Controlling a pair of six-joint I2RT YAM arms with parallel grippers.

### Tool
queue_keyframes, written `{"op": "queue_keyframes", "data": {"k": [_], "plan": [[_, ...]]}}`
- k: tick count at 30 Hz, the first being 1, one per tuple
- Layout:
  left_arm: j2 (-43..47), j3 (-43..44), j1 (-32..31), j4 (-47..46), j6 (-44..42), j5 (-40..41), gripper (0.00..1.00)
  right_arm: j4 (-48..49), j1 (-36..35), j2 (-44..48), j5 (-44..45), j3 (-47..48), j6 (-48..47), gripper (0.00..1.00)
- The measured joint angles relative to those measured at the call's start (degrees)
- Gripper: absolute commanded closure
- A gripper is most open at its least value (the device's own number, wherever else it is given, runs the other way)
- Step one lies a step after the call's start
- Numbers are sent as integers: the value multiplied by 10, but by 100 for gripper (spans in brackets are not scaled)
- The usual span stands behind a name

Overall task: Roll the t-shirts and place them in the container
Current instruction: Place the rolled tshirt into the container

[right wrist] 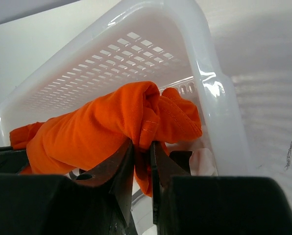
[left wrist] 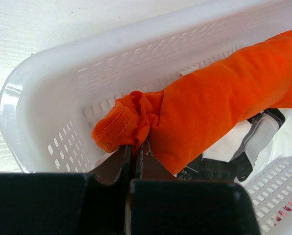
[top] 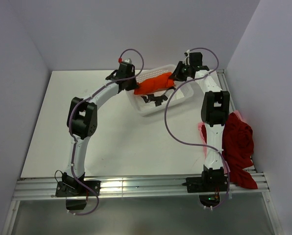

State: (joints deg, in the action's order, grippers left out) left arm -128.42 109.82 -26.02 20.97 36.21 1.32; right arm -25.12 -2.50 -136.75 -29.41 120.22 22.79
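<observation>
Only the top view shows the white table [top: 126, 142], its pale walls, and a dark red shirt [top: 238, 147] over the right edge. Near the far edge, the orange shirt [top: 153, 84] stretches across a white basket [top: 187, 93]. The wrist views show the left gripper [left wrist: 134, 149] and right gripper [right wrist: 142, 147] each clamped on one end.

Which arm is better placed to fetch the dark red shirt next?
Probably the right: the dark red shirt lies at the table's right edge, beside the right arm near its base; the left arm stands across the table.
</observation>
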Motion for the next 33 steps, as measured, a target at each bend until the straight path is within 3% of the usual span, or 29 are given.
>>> {"op": "queue_keyframes", "data": {"k": [5,10,12,18,23,28,33], "plan": [[-17,0,0,-6,5,0,99,-7,0,-14,8,15,-2,94],[-24,0,0,-19,12,-2,71,-13,-3,-30,13,18,1,76],[-24,-1,-3,-23,12,-1,59,-14,-5,-33,16,23,1,73],[-24,-1,-7,-30,14,1,41,-11,-8,-33,17,37,5,59],[-24,19,-7,-7,8,5,37,-5,-10,-28,22,44,5,48],[-24,47,-5,21,3,20,30,-5,-9,-22,34,44,3,52],[-24,59,-3,45,2,45,32,-1,-8,-15,33,35,3,54]]}}
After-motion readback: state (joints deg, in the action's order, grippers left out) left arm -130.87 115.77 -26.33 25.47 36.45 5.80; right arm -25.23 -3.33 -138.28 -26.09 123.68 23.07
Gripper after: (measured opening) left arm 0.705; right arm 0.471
